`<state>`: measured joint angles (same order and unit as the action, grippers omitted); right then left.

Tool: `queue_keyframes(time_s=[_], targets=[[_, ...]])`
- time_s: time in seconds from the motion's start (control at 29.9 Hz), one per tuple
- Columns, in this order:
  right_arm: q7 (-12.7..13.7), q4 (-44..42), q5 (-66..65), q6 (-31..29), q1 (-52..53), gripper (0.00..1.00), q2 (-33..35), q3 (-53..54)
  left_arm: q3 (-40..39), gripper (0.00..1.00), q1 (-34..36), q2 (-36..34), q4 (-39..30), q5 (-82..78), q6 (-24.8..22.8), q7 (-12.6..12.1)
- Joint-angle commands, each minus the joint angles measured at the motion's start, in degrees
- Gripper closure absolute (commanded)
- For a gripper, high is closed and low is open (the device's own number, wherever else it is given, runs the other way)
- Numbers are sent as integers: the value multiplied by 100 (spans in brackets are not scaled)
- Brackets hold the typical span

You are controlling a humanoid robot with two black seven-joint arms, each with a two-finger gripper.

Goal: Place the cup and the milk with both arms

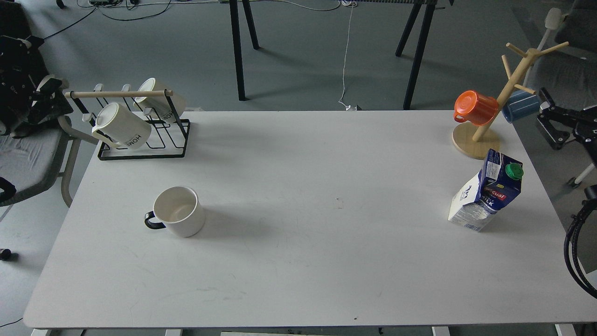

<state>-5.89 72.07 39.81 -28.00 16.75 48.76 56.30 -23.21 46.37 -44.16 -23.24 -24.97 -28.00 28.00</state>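
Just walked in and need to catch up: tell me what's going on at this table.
Nothing is being handled yet. The white cup stands upright on the left of the table, handle toward the left edge. The milk carton stands at the right, capped, beside the wooden mug tree. The right gripper is off the right edge, holding nothing; the left gripper is off the left edge.

Single head view only, set high and looking forward and down across the white bench [298, 233]. Far enough back to take in nearly the whole benchtop, near edge at the bottom, far edge about two-thirds of the way up. Beyond it, grey floor [298, 65] and dark trestle legs [238, 51]. No second view to share ground with.
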Motion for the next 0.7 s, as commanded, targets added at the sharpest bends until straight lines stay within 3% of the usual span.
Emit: queue_keyframes(time_s=[0.0, 0.17, 0.44, 0.67], targets=[[9, 0, -8, 0, -5, 3, -7, 39, 10, 0, 564, -40, -119, -1690, 0, 0], [9, 0, -8, 0, -5, 3, -7, 57, 1, 0, 1049, -66, -882, -4355, 0, 0], [-17, -8, -8, 0, -14, 3, 2, 74, 404, 0, 725, -690, -3123, -6844, 0, 0], [-26, 0, -8, 0, -31, 3, -7, 74, 1073, 0, 171, -603, -3134, -8462, 0, 0]])
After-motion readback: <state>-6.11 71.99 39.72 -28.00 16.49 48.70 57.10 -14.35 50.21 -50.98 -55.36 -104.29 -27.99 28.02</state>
